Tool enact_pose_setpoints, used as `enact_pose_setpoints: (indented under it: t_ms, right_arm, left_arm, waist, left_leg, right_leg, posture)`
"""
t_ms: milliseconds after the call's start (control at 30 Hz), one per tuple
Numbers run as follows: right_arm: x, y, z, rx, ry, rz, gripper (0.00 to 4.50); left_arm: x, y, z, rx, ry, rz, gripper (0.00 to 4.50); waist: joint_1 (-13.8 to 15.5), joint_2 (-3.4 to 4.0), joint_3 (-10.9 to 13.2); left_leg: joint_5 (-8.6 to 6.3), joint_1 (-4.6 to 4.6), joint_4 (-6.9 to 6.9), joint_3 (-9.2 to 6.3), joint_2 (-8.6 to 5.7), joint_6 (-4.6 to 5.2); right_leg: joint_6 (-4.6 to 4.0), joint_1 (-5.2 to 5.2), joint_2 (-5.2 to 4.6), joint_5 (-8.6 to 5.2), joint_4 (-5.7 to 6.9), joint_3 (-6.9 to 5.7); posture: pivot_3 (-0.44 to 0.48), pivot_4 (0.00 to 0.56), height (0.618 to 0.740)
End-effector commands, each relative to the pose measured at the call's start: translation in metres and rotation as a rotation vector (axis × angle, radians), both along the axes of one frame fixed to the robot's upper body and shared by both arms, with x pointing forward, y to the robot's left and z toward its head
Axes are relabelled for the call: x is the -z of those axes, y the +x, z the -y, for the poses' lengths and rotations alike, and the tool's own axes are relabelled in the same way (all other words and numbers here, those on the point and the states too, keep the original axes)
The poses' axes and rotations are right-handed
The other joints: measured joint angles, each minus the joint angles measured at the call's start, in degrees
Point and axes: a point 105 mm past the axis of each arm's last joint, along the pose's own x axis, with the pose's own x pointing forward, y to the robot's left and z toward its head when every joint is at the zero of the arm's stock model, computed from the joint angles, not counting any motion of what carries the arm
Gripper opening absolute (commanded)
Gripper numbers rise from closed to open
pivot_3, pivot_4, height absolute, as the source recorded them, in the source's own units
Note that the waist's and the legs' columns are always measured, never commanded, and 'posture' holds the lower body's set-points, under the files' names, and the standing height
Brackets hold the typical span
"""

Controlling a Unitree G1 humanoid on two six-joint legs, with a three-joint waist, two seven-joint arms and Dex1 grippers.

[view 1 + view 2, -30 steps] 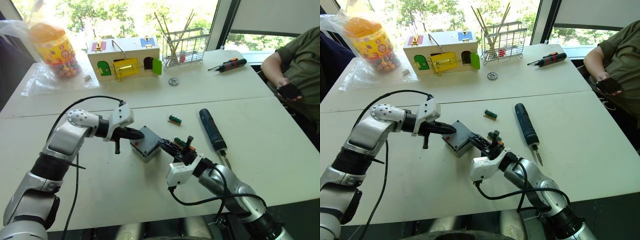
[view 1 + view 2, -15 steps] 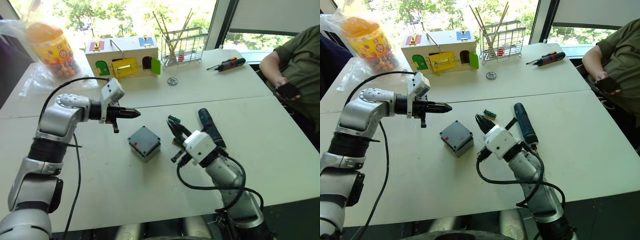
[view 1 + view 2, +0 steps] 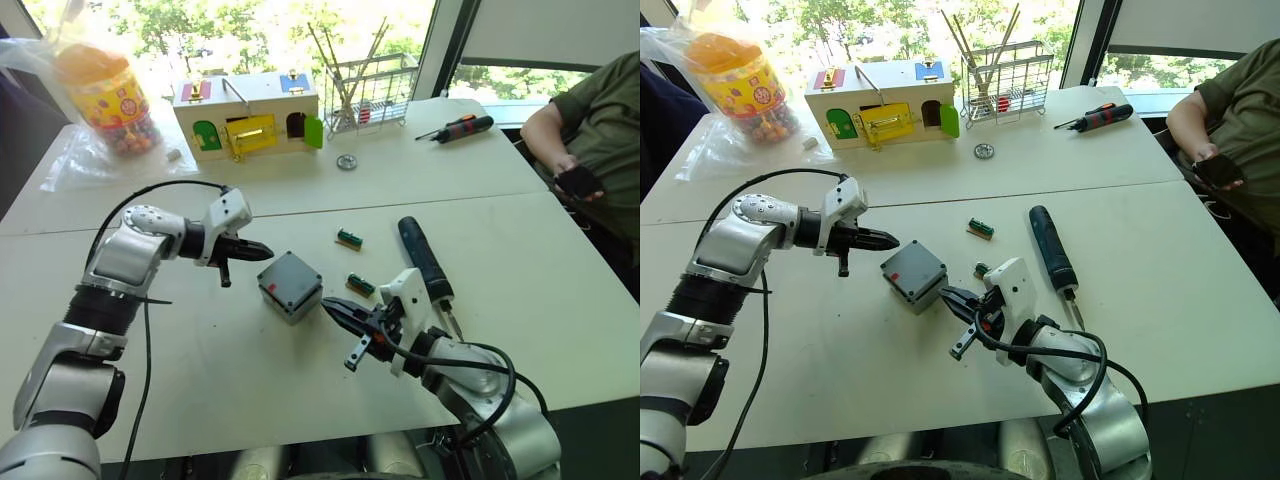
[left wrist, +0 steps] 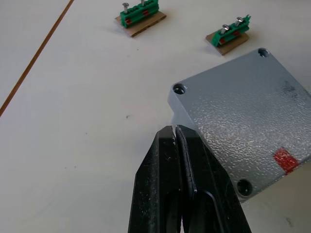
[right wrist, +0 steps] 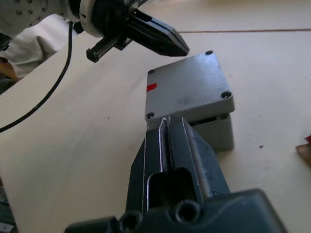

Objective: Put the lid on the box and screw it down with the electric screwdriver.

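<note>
The grey box (image 3: 290, 287) stands mid-table with the flat grey lid (image 5: 187, 85) lying on top of it; a small red mark (image 5: 151, 87) shows near one lid corner. A thin dark gap runs between lid and box wall (image 5: 218, 132) on the side facing my right gripper. My left gripper (image 3: 268, 252) is shut and empty, its tip just off the box's far left corner. My right gripper (image 3: 326, 303), also shut and empty, points at the box's near right edge. The black electric screwdriver (image 3: 425, 262) lies flat on the table to the right of the box.
Two green terminal blocks (image 3: 349, 238) (image 3: 360, 285) lie between box and screwdriver. At the back stand a wooden box with coloured doors (image 3: 250, 115), a wire rack (image 3: 365, 95), a candy jar (image 3: 100, 95) and a red-and-black hand screwdriver (image 3: 455, 130). A person (image 3: 600, 110) sits at the right.
Both grippers had pulled away from the box half a second ago. They have come back to it, the left moving to its far corner and the right swinging to its near edge.
</note>
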Motion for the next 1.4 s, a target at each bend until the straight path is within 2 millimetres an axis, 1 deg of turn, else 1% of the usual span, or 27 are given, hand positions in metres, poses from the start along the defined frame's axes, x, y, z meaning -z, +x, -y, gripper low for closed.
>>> enact_pose_setpoints:
  t_ms: [33, 200, 500, 667, 800, 967, 1200, 1400]
  right_arm:
    - [-0.013, -0.003, -0.007, -0.03, 0.029, 0.023, 0.04]
    - [-0.008, 0.001, -0.009, -0.034, 0.006, 0.001, 0.04]
    - [0.003, 0.002, -0.007, -0.024, -0.043, -0.023, 0.04]
    - [0.007, 0.007, -0.006, -0.007, -0.056, -0.018, 0.04]
    - [0.007, 0.009, -0.007, -0.001, -0.05, -0.015, 0.04]
    - [0.009, 0.014, -0.003, 0.013, -0.076, -0.009, 0.04]
    - [0.018, 0.025, -0.006, 0.015, -0.113, -0.005, 0.04]
    - [0.016, 0.031, -0.01, 0.019, -0.101, 0.009, 0.04]
  left_arm:
    - [-0.004, -0.002, 0.001, 0.014, 0.016, 0.02, 0.0]
    - [-0.002, -0.005, 0.004, 0.024, 0.021, 0.019, 0.0]
    - [0.001, -0.009, 0.008, 0.039, 0.031, 0.021, 0.0]
    - [0.003, -0.011, 0.007, 0.043, 0.039, 0.018, 0.0]
    - [0.003, -0.006, 0.002, 0.02, 0.051, 0.029, 0.0]
    - [0.001, -0.002, -0.001, 0.005, 0.05, 0.048, 0.0]
    - [-0.003, -0.001, 0.002, 0.007, 0.034, 0.057, 0.0]
    - [-0.003, -0.002, 0.003, 0.017, 0.028, 0.05, 0.0]
  waist:
    - [0.02, 0.0, 0.0]
    - [-0.01, 0.0, 0.0]
    - [-0.01, 0.0, 0.0]
    - [-0.02, 0.0, 0.0]
    - [0.0, 0.0, 0.0]
    - [0.0, -0.01, 0.0]
    - [-0.06, -0.01, 0.0]
    - [-0.05, -0.01, 0.0]
  left_leg:
    - [0.0, 0.0, 0.0, 0.0, 0.0, 0.0]
    - [0.0, 0.0, 0.0, -0.01, 0.0, -0.01]
    - [0.0, 0.0, 0.0, -0.01, 0.0, -0.01]
    - [0.0, 0.0, 0.0, 0.0, 0.0, 0.0]
    - [0.0, 0.0, 0.0, 0.0, 0.0, 0.0]
    - [0.0, 0.0, 0.0, 0.0, 0.0, -0.01]
    - [0.0, 0.0, -0.01, 0.0, 0.0, -0.01]
    - [0.02, -0.01, 0.0, 0.0, 0.0, -0.04]
  right_leg:
    - [0.0, -0.02, 0.0, 0.0, 0.0, 0.0]
    - [0.0, -0.03, 0.0, 0.0, 0.0, -0.01]
    - [0.0, -0.02, 0.0, 0.0, 0.0, -0.01]
    - [0.0, -0.01, 0.0, 0.0, 0.0, -0.01]
    - [0.0, -0.02, 0.0, 0.0, 0.0, -0.01]
    - [0.0, -0.02, 0.0, 0.0, 0.0, -0.01]
    - [0.0, -0.02, 0.0, 0.0, 0.0, -0.01]
    - [0.0, -0.02, 0.0, 0.0, 0.0, -0.01]
  posture:
    - [0.0, 0.15, 0.74]
    - [0.0, 0.15, 0.74]
    - [0.0, 0.15, 0.74]
    - [0.0, 0.15, 0.74]
    - [0.0, 0.15, 0.74]
    - [0.0, 0.15, 0.74]
    - [0.0, 0.15, 0.74]
    - [0.0, 0.15, 0.74]
